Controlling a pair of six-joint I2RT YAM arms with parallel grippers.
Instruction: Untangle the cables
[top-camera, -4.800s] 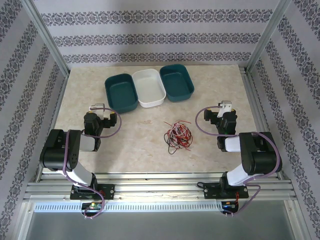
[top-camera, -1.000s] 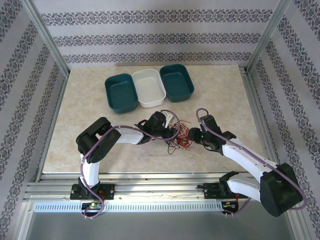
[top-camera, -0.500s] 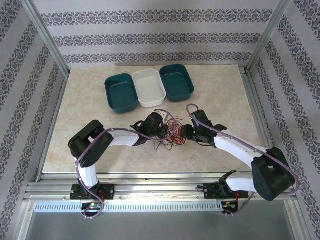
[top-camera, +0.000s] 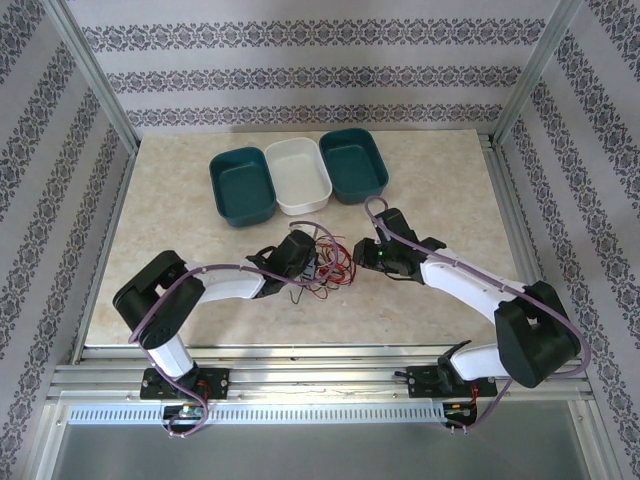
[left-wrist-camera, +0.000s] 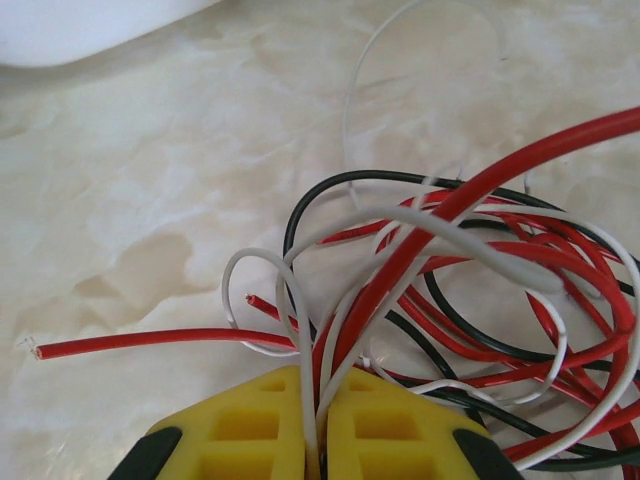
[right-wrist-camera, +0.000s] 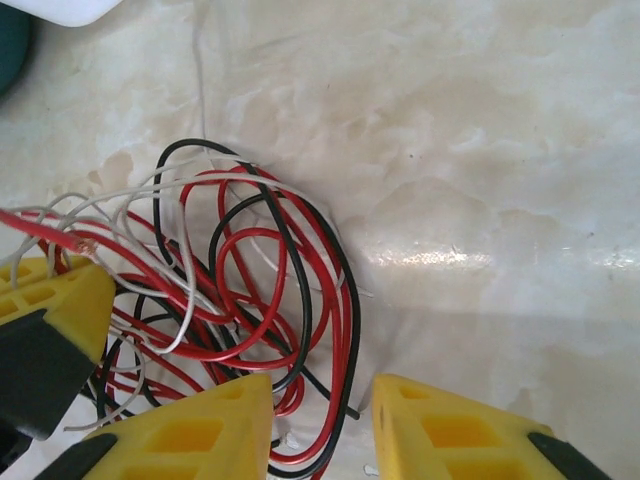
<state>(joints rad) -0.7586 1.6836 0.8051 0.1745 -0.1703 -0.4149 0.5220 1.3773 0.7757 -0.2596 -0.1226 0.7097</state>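
The cables (top-camera: 338, 265) lie in one loose knot of red, black and white strands on the bare bench (top-camera: 180, 250), near the middle, in front of the white tub (top-camera: 298, 188) that sits between two teal ones. Both arms reach in to the knot from either side.

The left claw (left-wrist-camera: 320, 410) is clenched, its yellow pads pressed together on a white strand and at least one red one at the left edge of the bundle. A loose red end (left-wrist-camera: 45, 349) lies out to the side on the bench, untouched.

The right claw (right-wrist-camera: 320, 430) is released: its two yellow pads stand apart, straddling the lower rim of the knot, with a red and a black loop running through the gap.

The main risk looks to be in what each claw takes. The left one pinches more than one colour, so a pull would likely drag the whole knot instead of drawing one wire free, and could cinch the loops tighter. If the right claw clenches where it stands, it would probably trap red and black together, with the same result. The wires are thin and smooth, so they may also slip from the pads under tension. The two claws work very near each other, and a careless sweep could knock them together.
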